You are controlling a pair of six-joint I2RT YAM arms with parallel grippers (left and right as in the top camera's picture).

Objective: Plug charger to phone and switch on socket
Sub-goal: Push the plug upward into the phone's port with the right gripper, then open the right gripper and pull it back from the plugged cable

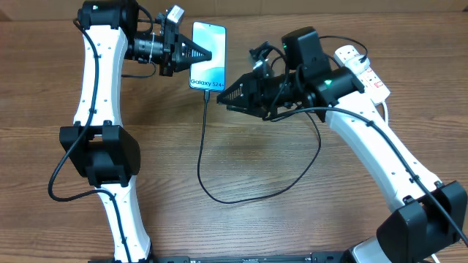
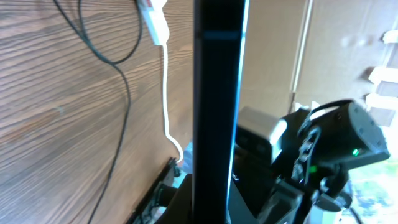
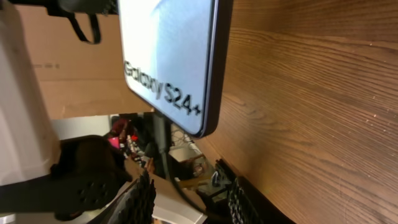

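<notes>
The left gripper [image 1: 210, 52] is clamped, the right gripper [image 1: 222, 96] parted.

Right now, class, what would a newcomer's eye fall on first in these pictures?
The lit Galaxy S24+ phone stands out first, at the far middle of the overhead view, gripped along one long edge by the left gripper. Next comes the thin black charger cable, running from the phone's lower edge and looping across the wooden table, with the right gripper open beside its connector end. The white power strip with red switches lies at the far right.
</notes>
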